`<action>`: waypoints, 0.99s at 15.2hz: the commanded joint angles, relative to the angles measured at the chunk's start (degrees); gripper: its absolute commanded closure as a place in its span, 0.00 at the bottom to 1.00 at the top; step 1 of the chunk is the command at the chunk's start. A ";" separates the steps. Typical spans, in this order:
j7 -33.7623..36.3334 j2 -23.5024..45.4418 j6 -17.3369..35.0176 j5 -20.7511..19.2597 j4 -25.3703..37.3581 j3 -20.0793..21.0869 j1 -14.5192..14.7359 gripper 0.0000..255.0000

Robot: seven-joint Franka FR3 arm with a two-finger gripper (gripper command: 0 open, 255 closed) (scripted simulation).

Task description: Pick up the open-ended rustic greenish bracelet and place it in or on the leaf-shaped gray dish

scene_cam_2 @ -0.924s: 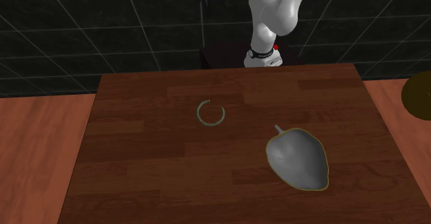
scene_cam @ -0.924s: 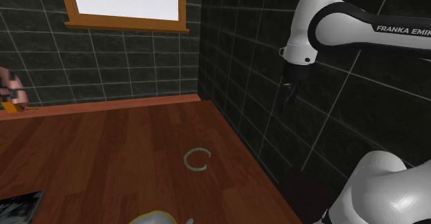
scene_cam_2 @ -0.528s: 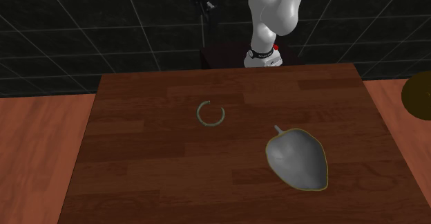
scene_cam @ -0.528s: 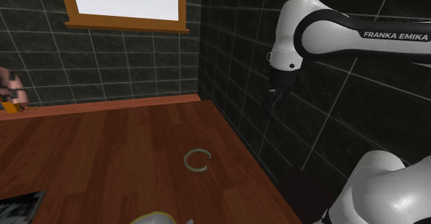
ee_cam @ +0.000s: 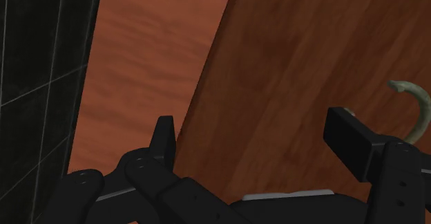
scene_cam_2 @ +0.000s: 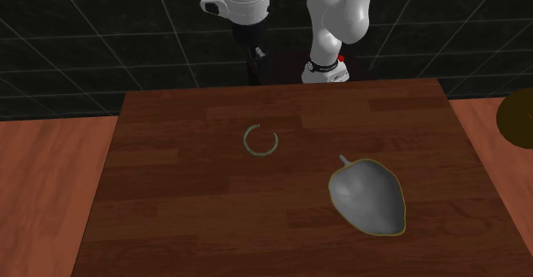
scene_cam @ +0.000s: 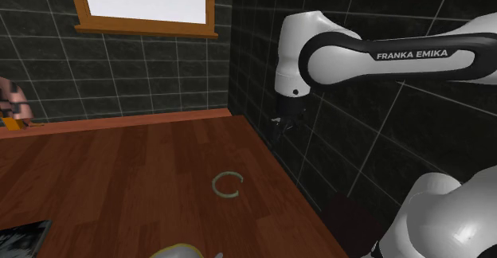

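Claw [scene_cam: 276, 129] open and empty, one o'clock of greenish bracelet [scene_cam: 227, 185] in shoulder view, arm [scene_cam: 350, 57] lettered FRANKA EMIKA.

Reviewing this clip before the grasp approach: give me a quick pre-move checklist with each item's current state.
1. Jaws open: ok. In the wrist view they stand apart with nothing between them.
2. Bracelet free to grasp: ok. It lies flat on the table, apart from the dish.
3. Jaws lined up over the bracelet: not ok. In the wrist view it lies off to the outer side of one finger, and in the second exterior view the jaws hang near the table's far edge.
4. Dish ready to receive: ok. Nothing lies in it.
5. Bracelet's gap turned well for the jaws: cannot tell.
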 commanded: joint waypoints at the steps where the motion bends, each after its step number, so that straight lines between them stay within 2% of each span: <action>1: 3.22 2.75 1.82 0.37 0.98 2.30 0.38 0.00; 5: 9.61 10.02 4.92 -0.28 4.99 6.67 0.71 0.00; 10: 17.49 19.57 7.59 -3.07 11.16 11.13 1.22 0.00; 15: 17.67 20.17 11.45 -3.26 7.84 11.25 1.29 0.00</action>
